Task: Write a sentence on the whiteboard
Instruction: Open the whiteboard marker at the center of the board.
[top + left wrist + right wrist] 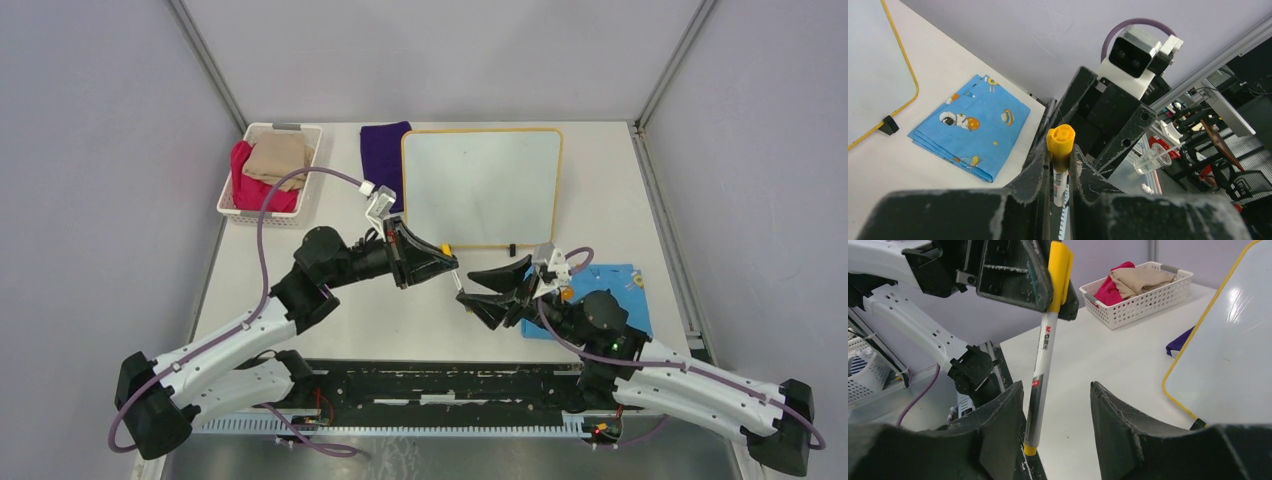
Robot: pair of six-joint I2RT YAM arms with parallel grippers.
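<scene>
The whiteboard [481,186] lies flat at the table's back middle, yellow-framed; its surface looks blank and the sentence is not in view. My left gripper [447,262] is shut on a white marker [456,277] at its yellow cap end, seen in the left wrist view as the marker [1060,150] pinched between the jaws of the left gripper [1060,156]. My right gripper [468,286] faces it, open. In the right wrist view the marker [1044,355] hangs down between the spread jaws of the right gripper [1055,390], close to the left finger [1003,420], with the whiteboard [1233,360] to the right.
A white basket [237,196] with pink and beige cloths stands at the back left. A purple cloth [385,150] lies left of the board. A blue cartoon-print cloth [622,288] lies under my right arm at the front right.
</scene>
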